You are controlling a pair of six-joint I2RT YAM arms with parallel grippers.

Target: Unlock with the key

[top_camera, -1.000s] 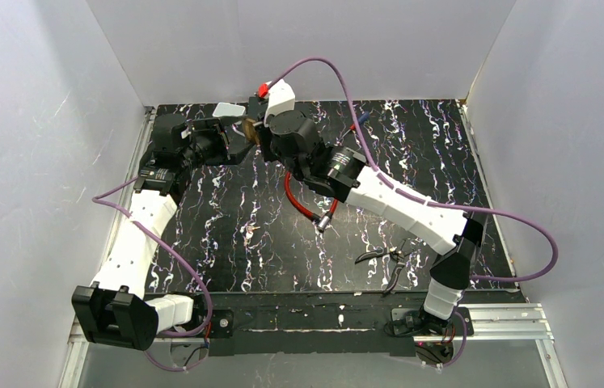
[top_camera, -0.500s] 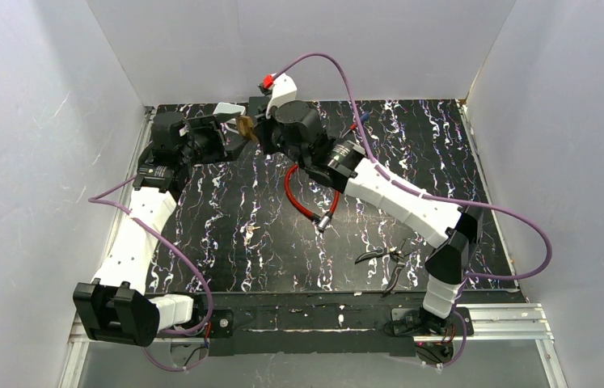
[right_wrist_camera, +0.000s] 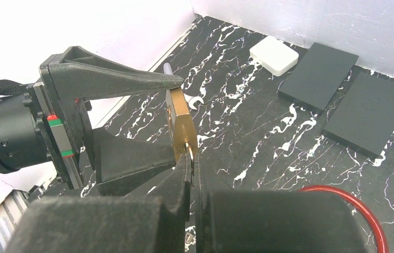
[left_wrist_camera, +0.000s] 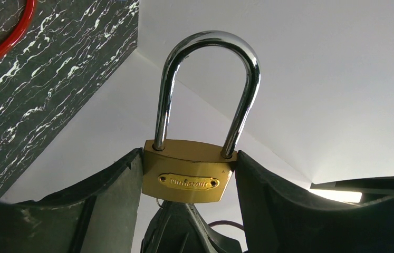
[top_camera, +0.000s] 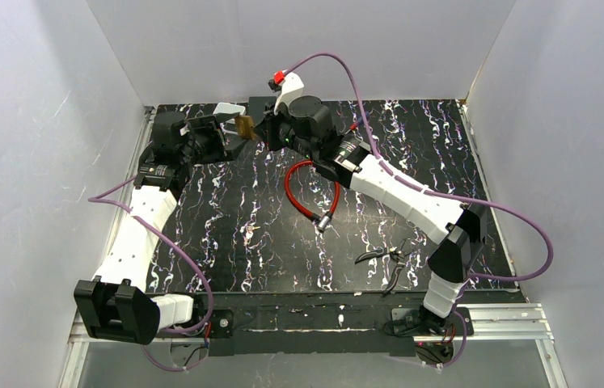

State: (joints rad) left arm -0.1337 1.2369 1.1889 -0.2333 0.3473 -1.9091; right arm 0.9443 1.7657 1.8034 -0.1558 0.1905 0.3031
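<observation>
A brass padlock (left_wrist_camera: 188,176) with a steel shackle (left_wrist_camera: 205,42) is clamped by its body between my left gripper's (left_wrist_camera: 188,154) fingers, held above the back of the table, a little left of centre. Both shackle legs sit in the body. In the right wrist view the padlock (right_wrist_camera: 180,118) shows its underside with the keyhole. A thin key (right_wrist_camera: 188,152) is in that keyhole. My right gripper (right_wrist_camera: 192,158) is shut on the key, tips right against the lock. From above, the padlock (top_camera: 244,125) sits between the left gripper (top_camera: 230,133) and right gripper (top_camera: 270,129).
A red cable loop (top_camera: 312,190) lies mid-table under the right forearm. Pliers (top_camera: 387,260) rest near the front right. A white block (right_wrist_camera: 274,55) and two black plates (right_wrist_camera: 318,76) lie at the back by the wall. White walls enclose the black marbled table (top_camera: 411,153).
My right wrist has turned about the key and the right forearm has swung toward the back wall, uncovering more of the red cable. The left arm has barely moved.
</observation>
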